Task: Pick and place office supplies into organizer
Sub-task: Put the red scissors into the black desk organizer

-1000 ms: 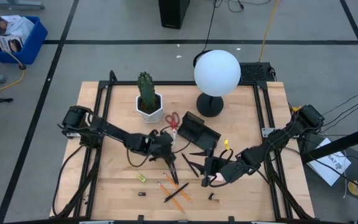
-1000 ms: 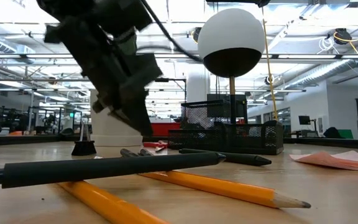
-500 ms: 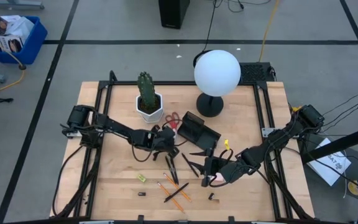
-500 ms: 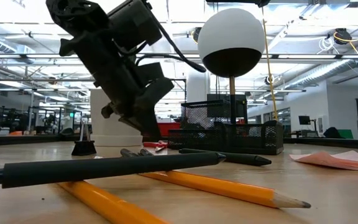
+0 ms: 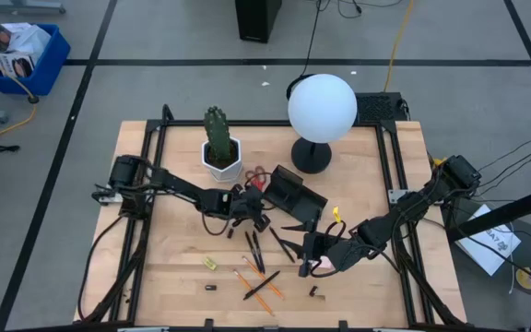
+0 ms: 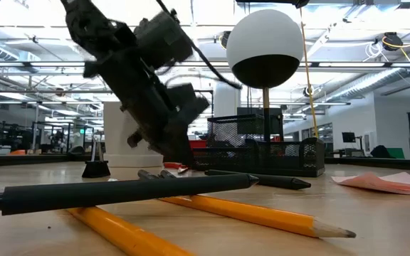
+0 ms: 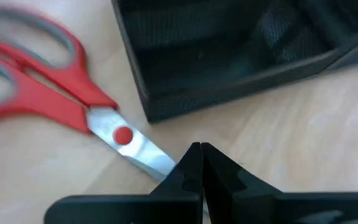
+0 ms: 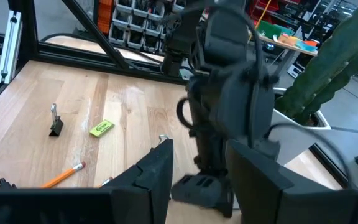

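The red-handled scissors (image 5: 256,177) (image 7: 73,87) lie flat beside the black mesh organizer (image 5: 293,192) (image 7: 229,56). My left gripper (image 5: 254,214) (image 7: 201,152) is shut, with its tips low over the scissors' blade tips next to the organizer's corner. My right gripper (image 5: 313,263) (image 8: 201,180) is open and hovers near the pink sticky-note pad (image 5: 321,268) (image 6: 386,183), which lies on the table. Black pens (image 5: 254,249) (image 6: 119,190) and orange pencils (image 5: 261,286) (image 6: 248,213) lie crossed on the wood toward the near edge. My left gripper comes down slanting, with its shut fingertips (image 7: 191,165) over the free end of the scissors' blades (image 7: 145,152), which run under one finger. I cannot tell whether the fingertips touch the blades. The scissors lie flat on the table.
The white cactus pot (image 5: 221,157) and the lamp with its white globe (image 5: 321,111) stand behind the organizer. A yellow piece (image 5: 210,264) (image 8: 102,128) and small black clips (image 5: 210,287) (image 5: 312,290) (image 6: 95,167) lie near the table's near edge.
My left gripper has moved from above the pens toward the far edge, to the scissors and the organizer, and has come lower, staying shut. The pens, pencils and pad have not moved.
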Robot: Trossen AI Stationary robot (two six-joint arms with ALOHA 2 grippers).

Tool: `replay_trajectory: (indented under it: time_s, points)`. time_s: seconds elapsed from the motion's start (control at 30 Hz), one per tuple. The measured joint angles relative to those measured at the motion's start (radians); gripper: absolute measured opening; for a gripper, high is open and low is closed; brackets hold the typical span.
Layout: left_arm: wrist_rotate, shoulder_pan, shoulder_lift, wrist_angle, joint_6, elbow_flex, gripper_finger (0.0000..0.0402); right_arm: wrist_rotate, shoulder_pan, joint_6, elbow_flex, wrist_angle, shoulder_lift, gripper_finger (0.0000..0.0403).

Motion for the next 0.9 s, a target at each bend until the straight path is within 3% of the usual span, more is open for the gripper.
replay_trajectory:
  time_s: [0.27,0.67,0.9]
  points:
    - [-0.038,-0.018,0.050,0.004,-0.031,0.003,0.0002,0.000,0.000,0.000,0.000,0.001,0.000,0.0144]
    - [-0.203,-0.100,-0.105,-0.069,0.038,-0.003,0.0002,0.000,0.000,0.000,0.000,-0.001,0.000,0.0144]
    - [-0.209,-0.077,-0.089,-0.132,-0.003,0.000,0.0002,-0.001,0.000,0.002,0.000,0.000,0.000,0.0144]
